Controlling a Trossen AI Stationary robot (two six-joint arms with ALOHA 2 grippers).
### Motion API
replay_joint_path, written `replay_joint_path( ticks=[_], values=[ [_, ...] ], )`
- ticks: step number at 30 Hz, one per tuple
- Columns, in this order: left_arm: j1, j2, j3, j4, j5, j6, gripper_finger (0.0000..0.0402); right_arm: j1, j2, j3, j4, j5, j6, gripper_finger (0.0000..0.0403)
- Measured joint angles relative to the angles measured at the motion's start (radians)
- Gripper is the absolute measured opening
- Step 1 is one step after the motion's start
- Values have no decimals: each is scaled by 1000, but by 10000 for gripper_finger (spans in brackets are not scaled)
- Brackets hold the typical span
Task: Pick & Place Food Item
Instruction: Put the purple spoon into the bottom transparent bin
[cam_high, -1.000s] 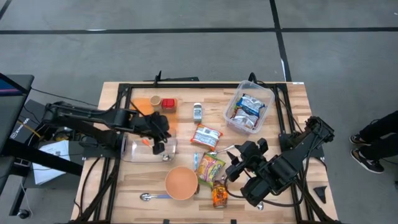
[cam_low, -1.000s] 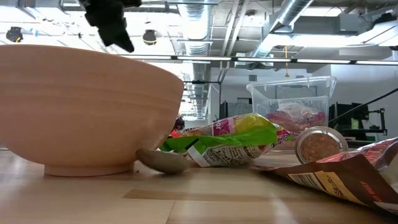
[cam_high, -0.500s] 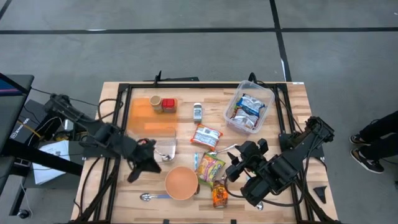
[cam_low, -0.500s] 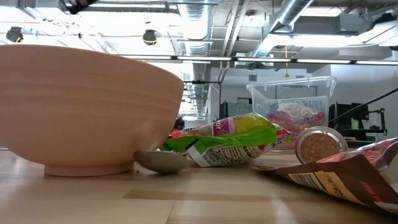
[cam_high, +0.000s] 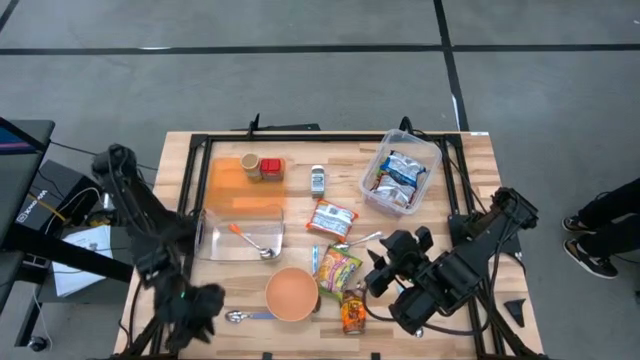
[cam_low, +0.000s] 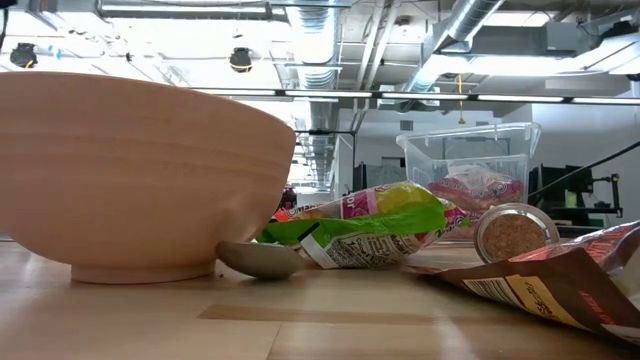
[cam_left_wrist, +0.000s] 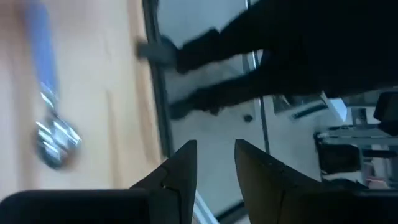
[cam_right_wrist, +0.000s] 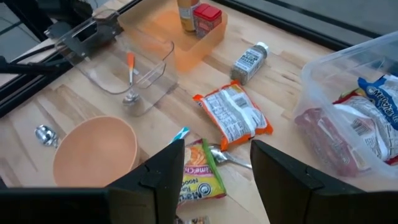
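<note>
On wooden table (cam_high: 470, 160): scattered food packets | room: exposed ceiling ducts | left fingers (cam_left_wrist: 180, 168) slightly parted, right fingers (cam_right_wrist: 165, 171) released

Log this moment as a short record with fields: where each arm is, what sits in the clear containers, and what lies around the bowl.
left gripper: near the table's front left corner, holding nothing
right gripper: over the front right, fingers apart, empty
clear tray: orange-handled spoon inside
clear bin: food packets inside
bowl: empty, front centre
beside bowl: noodle packet, blue-handled spoon
orange tray: two small jars
</note>
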Motion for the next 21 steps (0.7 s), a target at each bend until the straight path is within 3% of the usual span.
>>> replay_joint_path(
  ticks=[7,11,14,18,21],
  values=[
    [-167,128,0,25,-76,-230,103,10,0,0,0,-1,14,180],
    [-195,189,0,-112,-95,-525,118,9,0,0,0,-1,18,180],
    [-216,215,-2,-147,-183,-739,146,10,0,0,0,-1,17,180],
    [-239,229,-59,-61,-309,-1024,193,10,0,0,0,-1,13,180],
    [-240,231,-129,68,-325,-1093,217,10,0,0,0,0,10,180]
  ],
)
